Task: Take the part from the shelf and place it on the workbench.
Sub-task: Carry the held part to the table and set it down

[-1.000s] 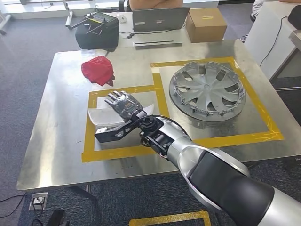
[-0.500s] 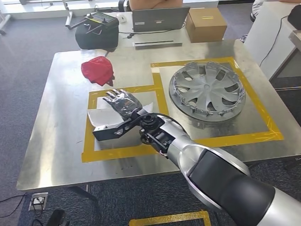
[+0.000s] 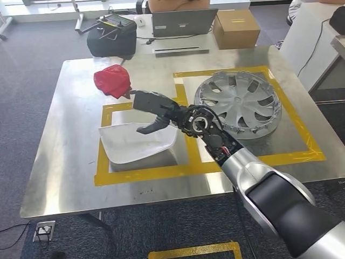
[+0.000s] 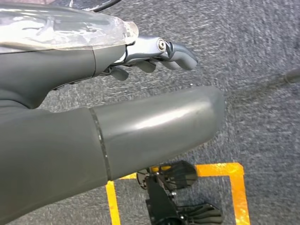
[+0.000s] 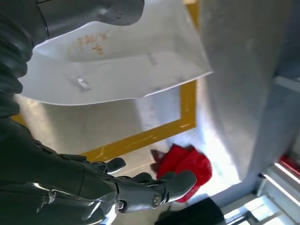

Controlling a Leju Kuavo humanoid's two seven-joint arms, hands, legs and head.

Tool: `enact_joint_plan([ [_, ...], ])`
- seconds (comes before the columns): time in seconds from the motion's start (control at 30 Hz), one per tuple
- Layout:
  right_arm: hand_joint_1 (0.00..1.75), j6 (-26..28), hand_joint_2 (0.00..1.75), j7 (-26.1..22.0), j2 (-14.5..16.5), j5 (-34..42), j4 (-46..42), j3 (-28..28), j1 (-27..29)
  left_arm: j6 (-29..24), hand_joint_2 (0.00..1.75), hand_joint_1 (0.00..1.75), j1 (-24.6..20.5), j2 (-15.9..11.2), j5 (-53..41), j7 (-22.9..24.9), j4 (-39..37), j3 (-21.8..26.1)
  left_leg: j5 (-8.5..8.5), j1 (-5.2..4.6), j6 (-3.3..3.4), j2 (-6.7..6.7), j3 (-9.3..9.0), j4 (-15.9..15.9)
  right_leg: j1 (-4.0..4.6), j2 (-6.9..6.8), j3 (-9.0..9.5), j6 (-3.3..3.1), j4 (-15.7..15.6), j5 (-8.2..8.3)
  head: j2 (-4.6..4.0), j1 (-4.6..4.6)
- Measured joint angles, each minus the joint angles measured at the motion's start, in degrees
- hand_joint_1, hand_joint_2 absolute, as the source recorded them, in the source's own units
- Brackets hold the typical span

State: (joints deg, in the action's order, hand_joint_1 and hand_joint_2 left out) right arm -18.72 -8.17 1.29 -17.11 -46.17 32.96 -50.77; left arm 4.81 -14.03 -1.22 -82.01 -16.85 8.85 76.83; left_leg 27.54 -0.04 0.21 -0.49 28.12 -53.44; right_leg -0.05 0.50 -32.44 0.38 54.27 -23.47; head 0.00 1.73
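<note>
The white part [image 3: 136,141] lies flat inside the yellow-taped square [image 3: 140,174] at the counter's [image 3: 69,156] seven o'clock, marking its drop spot. The right hand [image 3: 152,108] hovers above, fingers [image 5: 169,185] spread, holding nothing.

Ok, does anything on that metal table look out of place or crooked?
The white curved plastic part lies skewed in its yellow-taped square, one corner overlapping the tape. A crumpled red cloth lies outside the marked squares.

Head view high over workbench [image 3: 73,162]; right wrist close, sharing it
</note>
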Motion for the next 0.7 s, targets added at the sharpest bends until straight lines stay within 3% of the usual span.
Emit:
enact_joint_plan([
  [0.1,0.0,-1.65,1.75,1.58,-3.38,7.69,-8.48,-3.39,1.7,0.0,0.0,0.0,0.35,-0.25,0.27,0.0,0.0,0.1,0.01,-0.03,0.02,-0.01,0.0,0.0,0.0,-0.02,0.03,0.01,-0.06,0.0,0.0,0.02],
  [0.3,0.0,-1.8,1.75,2.01,-7.36,8.08,-19.26,-7.19,3.94,0.0,0.0,0.0,0.57,-0.38,0.42,0.0,0.0,0.16,0.02,-0.03,0.03,0.07,-0.01,0.0,0.01,0.08,0.05,0.03,-0.08,0.03,0.0,0.05],
  [0.53,0.0,-1.84,1.75,2.33,-9.41,8.96,-25.81,-9.18,5.08,0.0,0.0,0.0,0.56,-0.39,0.42,0.0,0.0,0.17,0.01,-0.03,0.03,0.07,-0.02,0.01,0.06,0.08,0.05,0.02,-0.07,0.03,0.0,-0.05],
  [0.7,0.0,-2.64,1.75,4.21,-10.39,26.14,-29.2,-11.13,6.45,0.0,0.0,0.0,0.57,-0.39,0.56,0.03,0.0,0.23,0.01,-0.03,0.02,0.06,-0.01,0.01,0.07,0.07,0.05,0.02,-0.08,0.03,0.0,-0.07],
])
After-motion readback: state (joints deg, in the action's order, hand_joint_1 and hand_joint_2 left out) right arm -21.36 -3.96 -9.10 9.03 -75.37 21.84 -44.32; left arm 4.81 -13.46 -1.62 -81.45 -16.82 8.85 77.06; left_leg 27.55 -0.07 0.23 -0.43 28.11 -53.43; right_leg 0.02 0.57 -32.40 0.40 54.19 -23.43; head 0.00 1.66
